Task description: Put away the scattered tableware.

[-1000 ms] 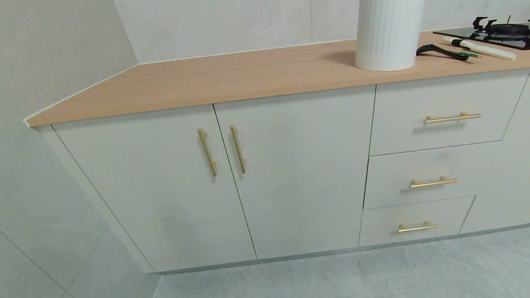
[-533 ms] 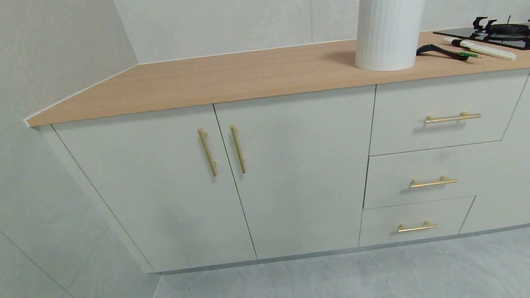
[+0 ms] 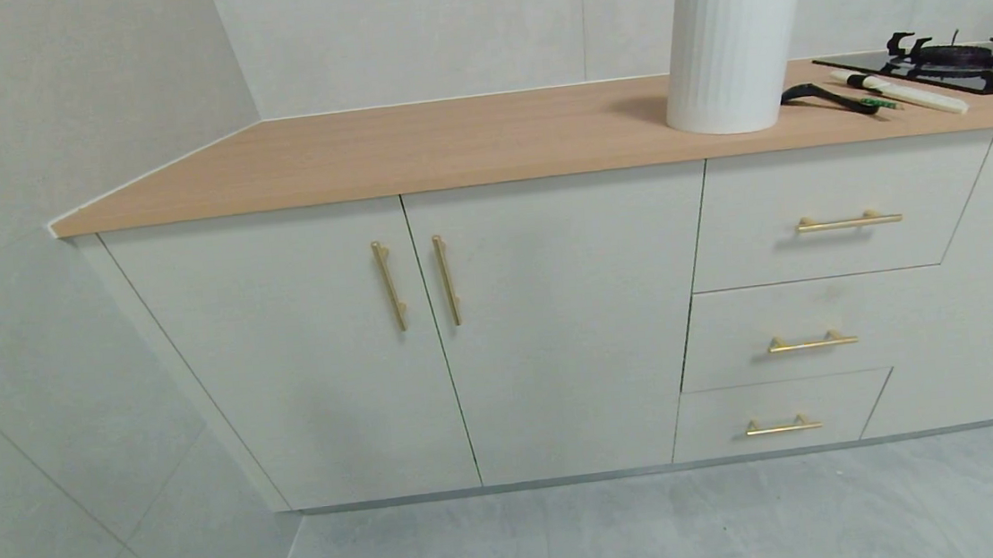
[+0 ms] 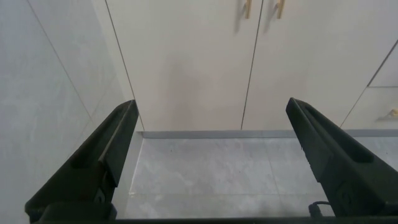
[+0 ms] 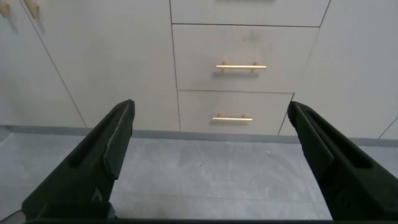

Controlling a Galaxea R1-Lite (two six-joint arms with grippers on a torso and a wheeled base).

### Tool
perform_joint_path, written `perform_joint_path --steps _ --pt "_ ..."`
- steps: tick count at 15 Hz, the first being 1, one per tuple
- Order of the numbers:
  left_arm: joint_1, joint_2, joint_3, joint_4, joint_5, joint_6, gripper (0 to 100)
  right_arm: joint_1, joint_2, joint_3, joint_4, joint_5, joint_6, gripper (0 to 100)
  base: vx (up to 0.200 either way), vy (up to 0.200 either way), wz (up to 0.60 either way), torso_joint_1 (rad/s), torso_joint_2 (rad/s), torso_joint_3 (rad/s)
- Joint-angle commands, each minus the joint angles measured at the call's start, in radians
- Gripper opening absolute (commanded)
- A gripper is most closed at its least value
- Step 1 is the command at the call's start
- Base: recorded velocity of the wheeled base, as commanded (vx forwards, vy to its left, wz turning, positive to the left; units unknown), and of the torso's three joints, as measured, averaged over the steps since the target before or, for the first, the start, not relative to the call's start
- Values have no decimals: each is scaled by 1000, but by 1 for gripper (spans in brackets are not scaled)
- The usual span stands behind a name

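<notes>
Wooden bench (image 3: 449, 144) above a two-door cabinet (image 3: 555, 328) and three drawers (image 3: 823, 313). A white ribbed canister (image 3: 732, 43) stands upright on the bench at 1 o'clock in the head view. The scattered tableware lies at the canister's 3 o'clock: a black-handled utensil (image 3: 822, 95) just beside its base, and a cream-handled utensil (image 3: 903, 92) farther out along the near edge of the hob (image 3: 954, 59). Left claw (image 4: 208, 162): fingers spread wide, empty, above the floor facing the cabinet. Right claw (image 5: 208, 162): likewise wide and empty, facing the drawers.
</notes>
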Motion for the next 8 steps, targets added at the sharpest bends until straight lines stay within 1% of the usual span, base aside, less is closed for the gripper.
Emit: perform_joint_path --steps 1,8 --pt "0 1 0 0 1 0 100 0 3 0 0 0 -1 100 0 -200 0 7 2 2" --pt "0 1 0 0 1 -2 100 0 3 0 0 0 -1 100 0 -200 0 4 1 1"
